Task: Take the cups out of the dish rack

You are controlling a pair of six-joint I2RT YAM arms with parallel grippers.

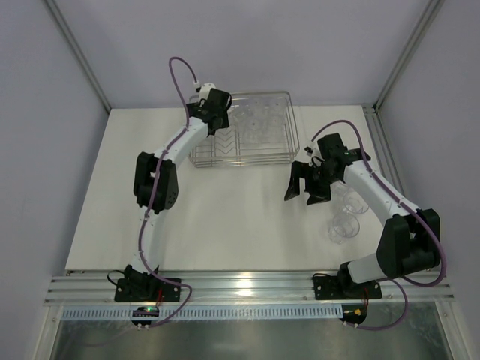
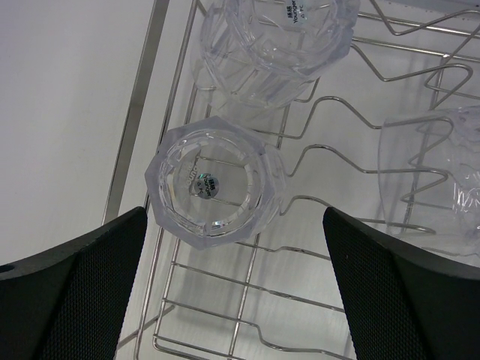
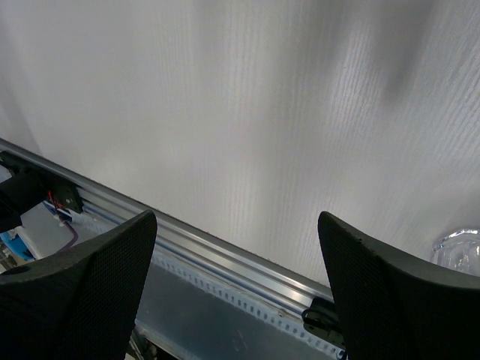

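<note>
The wire dish rack (image 1: 279, 154) stands at the back of the table with several clear cups (image 1: 259, 120) in it. My left gripper (image 1: 222, 121) hovers open over the rack's left end. In the left wrist view the gripper (image 2: 236, 300) is above bare rack wires (image 2: 225, 277), just short of an upside-down cup (image 2: 214, 184); more cups lie beyond (image 2: 277, 37) and to the right (image 2: 439, 180). My right gripper (image 1: 305, 193) is open and empty above the table. Clear cups (image 1: 343, 227) stand on the table to its right.
The right wrist view shows the open gripper (image 3: 236, 292) over white table, the metal front rail (image 3: 225, 255) below, and a cup's edge (image 3: 457, 251) at the far right. Frame posts stand at the back corners.
</note>
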